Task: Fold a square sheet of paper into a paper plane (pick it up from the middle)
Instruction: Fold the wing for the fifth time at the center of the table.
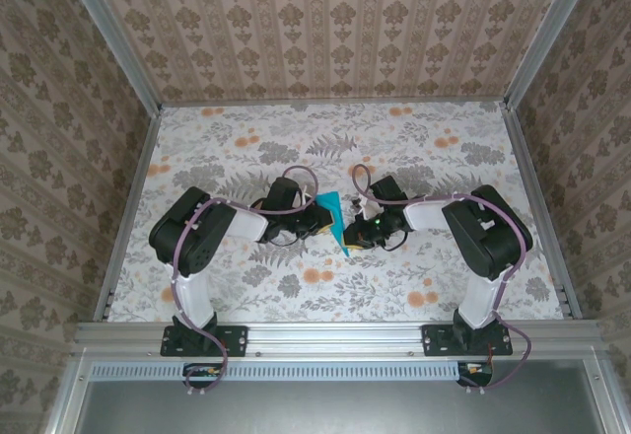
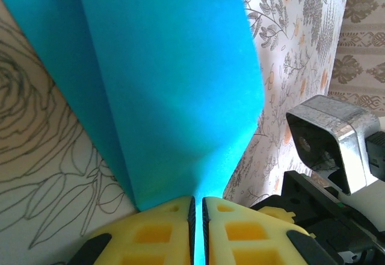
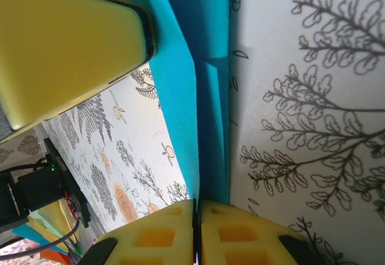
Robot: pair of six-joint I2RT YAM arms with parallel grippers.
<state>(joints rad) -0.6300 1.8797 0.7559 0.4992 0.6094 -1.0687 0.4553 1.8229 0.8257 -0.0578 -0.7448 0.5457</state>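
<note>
Mid-table, top view: paper plane [image 1: 336,217] sits between the two arms, which bend in toward each other from left and right, its narrow end toward the near edge. Left fingers [image 2: 174,217] are slightly apart, teal paper showing in the narrow gap between them; the sheet fans out wide above them, one long crease running up its left side. Right fingers [image 3: 177,220] are closed on the plane [image 3: 180,96], a thin sliver of teal caught in the slit between the yellow pads (layers of the fold visible just above). One yellow finger of the left arm [image 3: 66,42] presses the paper from the upper left in the right wrist view. Floral table [image 1: 444,158] lies just beneath; cannot tell whether the paper touches it.
</note>
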